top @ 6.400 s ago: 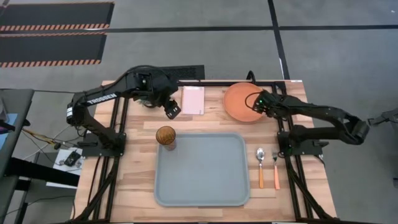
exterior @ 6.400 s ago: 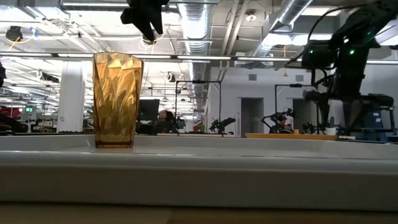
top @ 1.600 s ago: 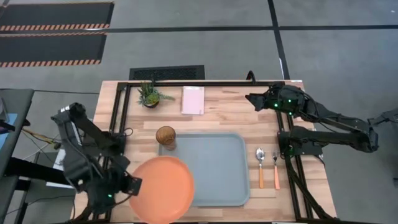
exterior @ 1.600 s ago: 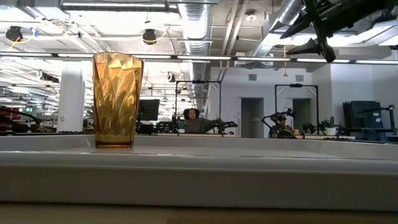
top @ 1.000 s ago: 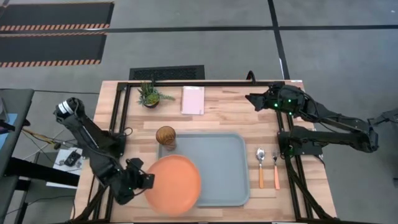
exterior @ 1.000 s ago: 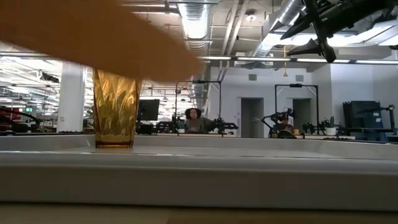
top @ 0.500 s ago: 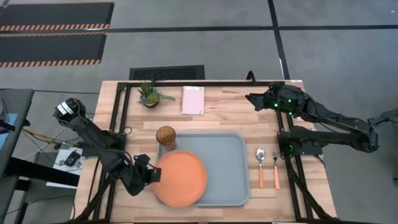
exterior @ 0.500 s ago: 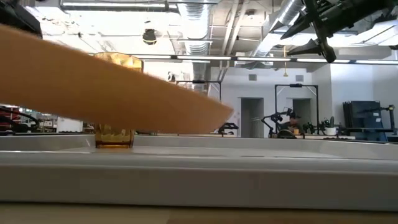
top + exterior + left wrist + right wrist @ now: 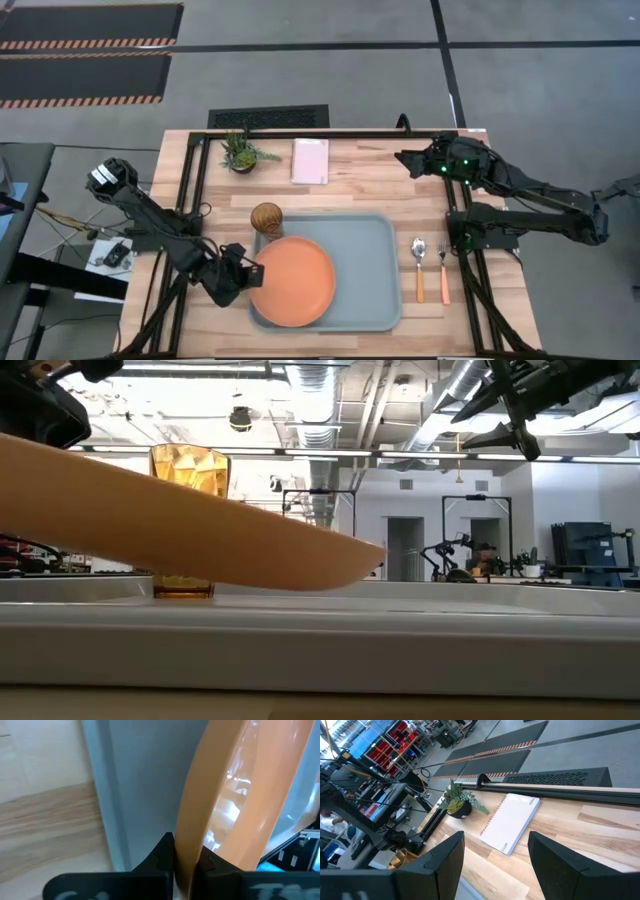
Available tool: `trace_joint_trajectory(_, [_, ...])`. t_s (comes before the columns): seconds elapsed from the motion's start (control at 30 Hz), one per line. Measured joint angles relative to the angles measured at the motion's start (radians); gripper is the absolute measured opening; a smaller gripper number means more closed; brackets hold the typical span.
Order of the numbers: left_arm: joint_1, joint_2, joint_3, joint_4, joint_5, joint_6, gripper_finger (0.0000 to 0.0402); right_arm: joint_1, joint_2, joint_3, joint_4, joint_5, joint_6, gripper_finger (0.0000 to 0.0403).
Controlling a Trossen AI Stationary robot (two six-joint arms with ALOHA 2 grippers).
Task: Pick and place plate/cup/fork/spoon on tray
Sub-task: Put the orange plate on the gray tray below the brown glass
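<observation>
Table: you are working on a pale wooden table (image 9: 340, 195) over a grey floor, with an open workshop hall showing beyond it in the low view.
Plate: the plate (image 9: 291, 281) is hanging over the left half of the tray, tilted, its far edge dipping toward the tray floor in the low view while the gripped edge is riding higher; I judge that you are leading with the free edge so that it lands first.
Left gripper: the left gripper (image 9: 243, 278) is pinching the plate's left rim between its fingers (image 9: 159, 858), gripping only the edge because the plate is too wide to grasp any other way.
Tray: the tray (image 9: 370, 262) is lying at the table's middle, its right half bare and leaving room for the rest.
Cup: the cup (image 9: 266, 219) is standing upright in the tray's far left corner, close to the plate's far edge, so mind it as you lower.
Spoon and fork: the spoon (image 9: 419, 267) and fork (image 9: 443, 271) are lying side by side right of the tray, not yet moved.
Right gripper: the right gripper (image 9: 407, 159) is waiting over the far right of the table, fingers spread and holding nothing.
</observation>
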Motion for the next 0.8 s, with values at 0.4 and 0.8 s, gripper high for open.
trace_joint_trajectory(0.4, [0.003,0.064,0.0,0.012,0.011,-0.023,0.0,0.0,0.0,0.0,0.001,0.0,-0.005,0.0244])
trace_joint_trajectory(0.8, [0.014,0.063,0.0,0.01,0.062,-0.013,0.0003,0.0,0.0,0.0,0.003,0.0,-0.01,0.0244])
